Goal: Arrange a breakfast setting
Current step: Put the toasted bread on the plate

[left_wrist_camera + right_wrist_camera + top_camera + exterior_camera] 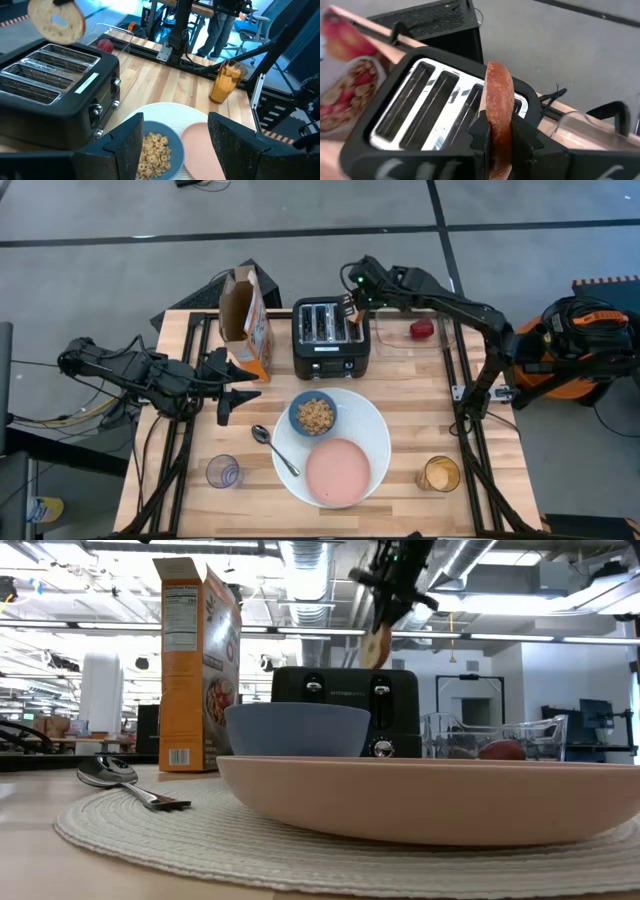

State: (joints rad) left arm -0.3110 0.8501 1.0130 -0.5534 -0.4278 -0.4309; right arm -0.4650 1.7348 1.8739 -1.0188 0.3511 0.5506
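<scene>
Bagel half (499, 115) hangs on edge above the black toaster (329, 337), pinched between the jaws of the right gripper (351, 307), which are closed tight on its upper part; in the right wrist view the dark fingers (481, 131) hold the bagel by its two faces. In the low view it shows as a pale ring above the toaster, the arm's upper part cut off by the frame.

Above the counter (200, 360), the left gripper (240, 392) waits beside the cereal box (246, 320), its jaws spread wide and holding nothing.

The large white placemat (375, 430) sits near the front, carrying the blue bowl (314, 416) of brown cereal (152, 150) and the pink plate (339, 471). The metal spoon (273, 447) lies just left of the white placemat. From the low view the pink plate hides most of what lies behind it, and the bowl's contents cannot be seen.

Red fruit (422, 329) rests in a clear container (440, 330) right of the toaster; its kind is hard to make out.

The box's side panel carries printed text too small to read, and the toaster's front lettering is likewise illegible. An orange glass (439, 474) and a bluish glass (223, 472) stand at the front corners. A person's legs (220, 30) show beyond the counter, cut off above.
</scene>
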